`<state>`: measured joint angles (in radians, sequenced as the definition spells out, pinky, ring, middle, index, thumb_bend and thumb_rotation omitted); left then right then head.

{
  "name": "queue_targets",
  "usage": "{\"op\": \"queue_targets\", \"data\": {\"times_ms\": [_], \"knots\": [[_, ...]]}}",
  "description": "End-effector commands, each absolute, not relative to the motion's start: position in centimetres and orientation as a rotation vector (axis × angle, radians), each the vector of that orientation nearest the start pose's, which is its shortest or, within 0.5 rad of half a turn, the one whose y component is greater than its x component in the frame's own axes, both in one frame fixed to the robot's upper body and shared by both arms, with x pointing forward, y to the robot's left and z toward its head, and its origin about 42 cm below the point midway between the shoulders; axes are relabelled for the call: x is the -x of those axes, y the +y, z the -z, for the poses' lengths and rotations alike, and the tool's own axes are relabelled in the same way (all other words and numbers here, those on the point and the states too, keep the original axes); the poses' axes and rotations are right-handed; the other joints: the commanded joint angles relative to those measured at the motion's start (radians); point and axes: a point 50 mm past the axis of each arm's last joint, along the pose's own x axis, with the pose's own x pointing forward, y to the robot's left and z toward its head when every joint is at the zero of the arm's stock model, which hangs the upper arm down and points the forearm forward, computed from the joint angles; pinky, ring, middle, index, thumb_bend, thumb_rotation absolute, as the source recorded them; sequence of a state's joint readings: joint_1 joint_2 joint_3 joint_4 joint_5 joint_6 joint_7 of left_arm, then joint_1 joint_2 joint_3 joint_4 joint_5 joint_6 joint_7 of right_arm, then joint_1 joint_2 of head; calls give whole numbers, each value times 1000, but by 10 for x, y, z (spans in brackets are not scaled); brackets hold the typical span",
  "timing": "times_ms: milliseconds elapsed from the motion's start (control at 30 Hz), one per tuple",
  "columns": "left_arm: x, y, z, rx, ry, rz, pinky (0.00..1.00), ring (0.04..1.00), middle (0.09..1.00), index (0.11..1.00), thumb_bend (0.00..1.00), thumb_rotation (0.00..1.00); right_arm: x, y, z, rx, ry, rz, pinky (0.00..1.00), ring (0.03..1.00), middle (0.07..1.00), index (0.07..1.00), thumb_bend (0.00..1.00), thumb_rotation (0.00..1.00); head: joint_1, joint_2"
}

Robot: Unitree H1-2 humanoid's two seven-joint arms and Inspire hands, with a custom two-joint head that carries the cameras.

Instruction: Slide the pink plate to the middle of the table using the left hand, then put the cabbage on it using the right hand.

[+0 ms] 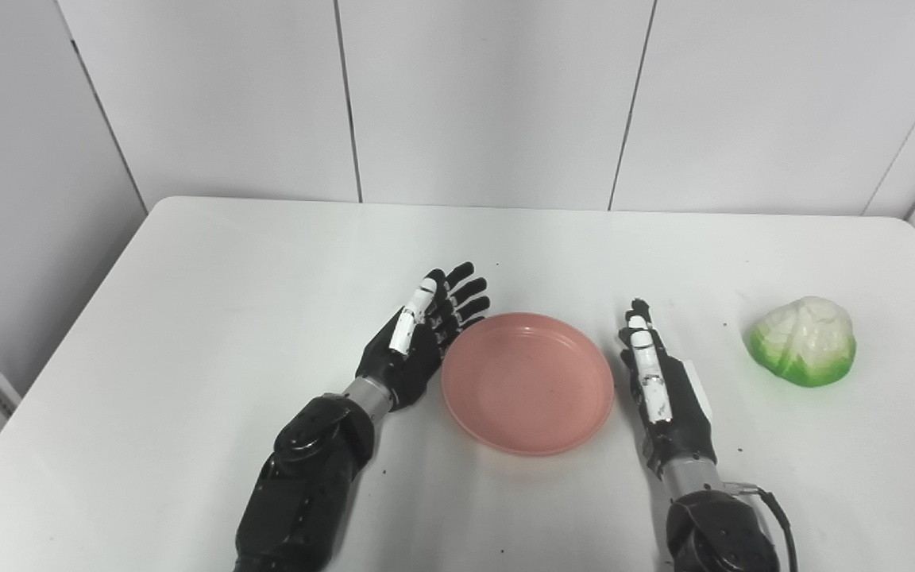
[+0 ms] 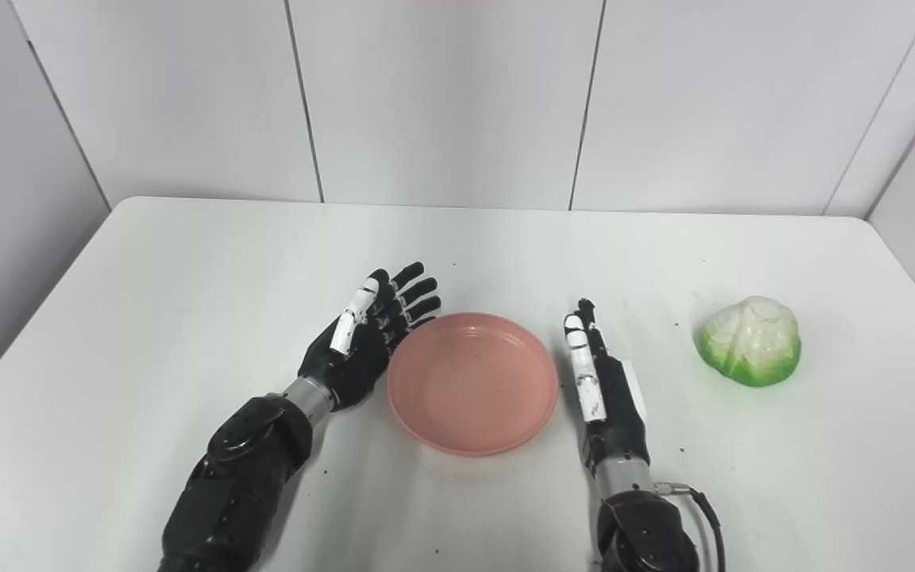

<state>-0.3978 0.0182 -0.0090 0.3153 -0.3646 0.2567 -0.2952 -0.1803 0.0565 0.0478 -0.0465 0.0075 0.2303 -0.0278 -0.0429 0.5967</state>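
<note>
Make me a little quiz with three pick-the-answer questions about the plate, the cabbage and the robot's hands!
1. Where does the cabbage lie?
A. on the plate
B. on the table, to the right of the right hand
C. in the left hand

2. What colour is the plate?
A. pink
B. blue
C. yellow

3. What is the right hand holding?
A. the cabbage
B. the plate
C. nothing

Answers:
1. B, the cabbage sits alone on the white table, apart from the plate and beyond the right hand.
2. A, the round plate between the two hands is pink and has nothing on it.
3. C, the right hand lies by the plate's right side with its fingers stretched out, and nothing is in it; the left hand, by the plate's left edge, is open too.
</note>
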Motion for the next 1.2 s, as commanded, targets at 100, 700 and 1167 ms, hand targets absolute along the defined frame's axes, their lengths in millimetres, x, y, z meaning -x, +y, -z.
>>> {"op": "queue_targets", "data": {"times_ms": [100,700,1167], "knots": [[-398,172,-112,308,218,408,946,946,948,939,393,1000,-345,-156,-162,-27,-52,-72,1000,978,991,981,258,1000,-28,-2],[-394,207,-90,264,197,340,940,941,942,935,409,1000,-367,-174,-199,227,-284,2,909,941,954,952,400,974,-252,-31],[-398,236,-72,282,201,355,962,946,953,945,409,1000,-384,-193,-258,538,-492,194,769,820,844,852,681,739,-423,-80]]}}
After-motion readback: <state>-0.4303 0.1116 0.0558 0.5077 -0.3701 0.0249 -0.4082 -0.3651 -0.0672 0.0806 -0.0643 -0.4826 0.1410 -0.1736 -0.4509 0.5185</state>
